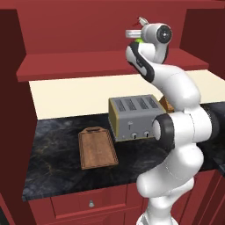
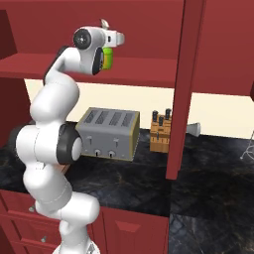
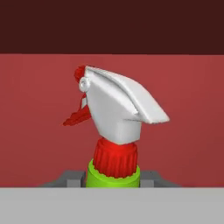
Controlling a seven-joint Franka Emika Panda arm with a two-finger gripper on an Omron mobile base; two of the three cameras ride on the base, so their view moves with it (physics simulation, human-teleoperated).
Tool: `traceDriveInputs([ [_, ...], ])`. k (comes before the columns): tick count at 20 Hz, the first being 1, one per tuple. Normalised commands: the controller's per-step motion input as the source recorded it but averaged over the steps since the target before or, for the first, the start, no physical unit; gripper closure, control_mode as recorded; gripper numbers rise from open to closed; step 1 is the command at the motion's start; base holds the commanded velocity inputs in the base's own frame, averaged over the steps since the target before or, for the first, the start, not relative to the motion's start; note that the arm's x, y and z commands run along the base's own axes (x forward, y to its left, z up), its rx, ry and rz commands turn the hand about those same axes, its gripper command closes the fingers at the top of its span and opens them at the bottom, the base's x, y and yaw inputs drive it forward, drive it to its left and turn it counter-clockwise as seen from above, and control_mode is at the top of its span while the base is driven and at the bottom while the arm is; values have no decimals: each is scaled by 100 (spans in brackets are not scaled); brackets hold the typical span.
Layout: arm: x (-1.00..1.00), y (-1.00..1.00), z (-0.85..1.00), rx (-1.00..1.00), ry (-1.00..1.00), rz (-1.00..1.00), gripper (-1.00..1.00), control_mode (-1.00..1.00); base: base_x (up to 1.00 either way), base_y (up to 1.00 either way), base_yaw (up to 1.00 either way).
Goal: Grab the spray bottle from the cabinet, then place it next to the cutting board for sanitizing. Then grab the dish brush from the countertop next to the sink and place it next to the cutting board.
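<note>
The spray bottle (image 3: 118,109) fills the hand view with its white trigger head, red collar and green shoulder. My gripper (image 3: 113,179) is shut on it, one grey finger at each side of the green body. Seen from the base, the gripper (image 1: 137,39) (image 2: 108,49) holds the green bottle (image 1: 138,41) (image 2: 107,58) up at the red shelf of the cabinet (image 1: 66,66) (image 2: 144,67). The cutting board (image 1: 97,148) lies flat on the black countertop (image 1: 52,154), left of the toaster. The sink and the dish brush are out of view.
A grey toaster (image 1: 134,116) (image 2: 109,133) stands on the counter below the hand. A knife block (image 2: 161,131) is to its right. An open red cabinet door (image 2: 186,89) hangs edge-on beside it. Past the door lies a small pale object (image 2: 194,129), too small to identify.
</note>
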Motion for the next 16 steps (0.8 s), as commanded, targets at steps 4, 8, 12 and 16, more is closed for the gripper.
traceDriveInputs([
  [4, -50, -21, 0, 4, -6, -9, 100, -100, 0, 0, 0],
  [8, -54, -11, 6, 3, -11, -7, 100, -100, 0, 0, 0],
  [12, -57, -10, 17, 1, -16, -6, 100, -100, 0, 0, 0],
  [16, -67, -15, 9, 2, -13, -6, 100, -100, 0, 0, 0],
])
